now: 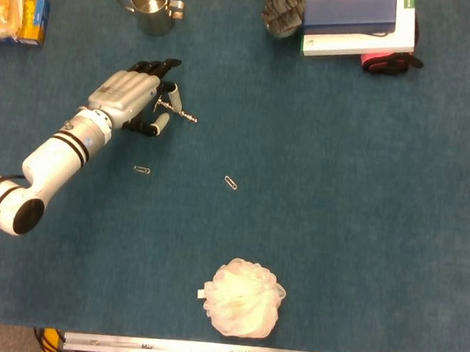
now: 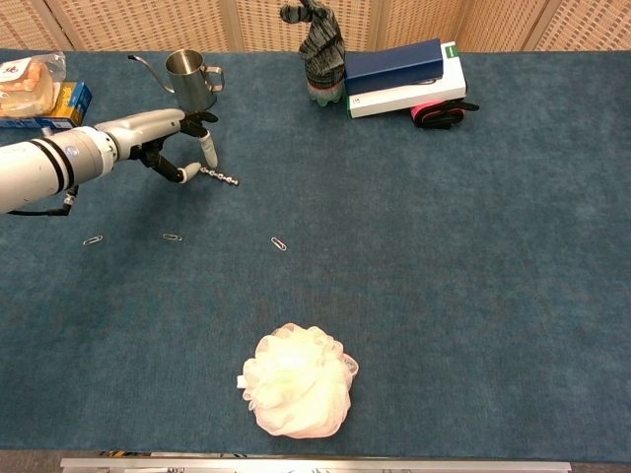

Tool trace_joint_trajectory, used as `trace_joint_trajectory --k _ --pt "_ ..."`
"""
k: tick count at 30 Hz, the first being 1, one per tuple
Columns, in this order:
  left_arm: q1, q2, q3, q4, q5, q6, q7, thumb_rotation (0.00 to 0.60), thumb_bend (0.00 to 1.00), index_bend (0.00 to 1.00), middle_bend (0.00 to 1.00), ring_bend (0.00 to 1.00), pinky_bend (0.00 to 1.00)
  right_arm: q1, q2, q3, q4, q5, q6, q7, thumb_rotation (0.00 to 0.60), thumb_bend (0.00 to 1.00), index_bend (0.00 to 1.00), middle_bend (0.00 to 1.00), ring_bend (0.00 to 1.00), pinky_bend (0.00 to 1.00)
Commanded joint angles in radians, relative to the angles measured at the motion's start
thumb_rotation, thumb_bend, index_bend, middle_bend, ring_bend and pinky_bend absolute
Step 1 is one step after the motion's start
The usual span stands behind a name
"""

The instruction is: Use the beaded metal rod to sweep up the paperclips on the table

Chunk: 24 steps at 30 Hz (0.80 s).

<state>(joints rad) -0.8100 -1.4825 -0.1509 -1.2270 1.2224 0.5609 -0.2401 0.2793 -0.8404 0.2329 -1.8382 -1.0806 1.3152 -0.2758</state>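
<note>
The left hand (image 1: 134,101) is seen low over the blue table (image 1: 340,193), at the near end of the beaded rod (image 1: 183,114), with thumb and fingers curled around that handle end; whether the rod is truly clamped or only touched cannot be told from either view. The rod is laid flat on the cloth, its long axis running from the hand out toward the robot's right and slightly toward the near edge, so the free beaded end is pointed away from the palm. Three paperclips are spotted: one (image 1: 142,169) just below the hand, one (image 1: 230,182) further right, and a third (image 2: 94,239) shown only in the chest view, out to the left. All are placed nearer the robot than the rod, well apart from it. The right hand is not shown in either view, so the work is judged to belong to the left. The grasp is judged unfinished; once secured, the rod must be swung down toward the nearest clip. A white pouf (image 1: 245,298) is left at the front.
</note>
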Motion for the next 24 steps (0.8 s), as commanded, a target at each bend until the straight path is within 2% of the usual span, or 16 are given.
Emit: trace_joint_trajectory --k 1,7,11,13,24 --pt "-0.006 -0.008 -0.001 0.017 0.013 -0.019 -0.042 0.600 0.50 0.39 0.00 0.00 0.00 -0.001 -0.002 0.000 0.003 0.006 0.002 -0.001 0.600 0.00 0.13 0.04 0.00 0.06" --pt "-0.020 -0.010 -0.008 0.040 0.036 -0.054 -0.120 0.600 0.48 0.38 0.00 0.00 0.00 0.002 -0.001 0.005 0.009 0.016 0.003 -0.001 0.600 0.00 0.13 0.04 0.00 0.06" --pt "-0.030 -0.017 -0.005 0.052 0.066 -0.057 -0.148 0.600 0.35 0.38 0.00 0.00 0.00 0.005 -0.001 0.005 0.010 0.017 0.000 -0.003 0.600 0.00 0.13 0.04 0.00 0.06" --pt "-0.034 -0.021 -0.001 0.060 0.075 -0.060 -0.155 0.600 0.33 0.38 0.00 0.00 0.00 0.006 -0.002 0.005 0.012 0.018 -0.001 -0.001 0.600 0.00 0.13 0.04 0.00 0.06" --pt "-0.054 -0.084 0.020 0.158 0.093 -0.064 -0.155 0.600 0.32 0.39 0.00 0.00 0.00 0.009 -0.003 0.004 0.020 0.027 -0.006 0.002 0.600 0.00 0.13 0.04 0.00 0.06"
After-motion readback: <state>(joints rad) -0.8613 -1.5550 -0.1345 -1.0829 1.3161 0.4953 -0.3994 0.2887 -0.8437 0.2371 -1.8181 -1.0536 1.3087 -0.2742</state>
